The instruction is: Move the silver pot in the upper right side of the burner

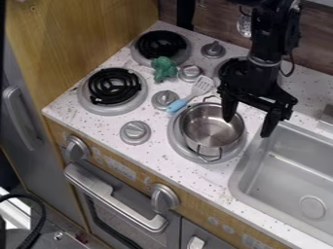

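The silver pot [212, 127] sits upright on the front right burner [178, 142], its two wire handles at the back and the front. Above the pot's right side hangs my gripper [247, 127], open, one finger over the pot's interior near the right rim and the other outside the pot, towards the sink. Whether the left finger touches the pot I cannot tell. The upper right burner [232, 69] is partly hidden behind the arm.
A spatula [190, 95] with a blue handle lies just behind the pot. A green toy [164, 69] rests by the upper left burner [160, 47]. Knobs [135, 132] stand between the burners. The sink [292, 168] is at the right.
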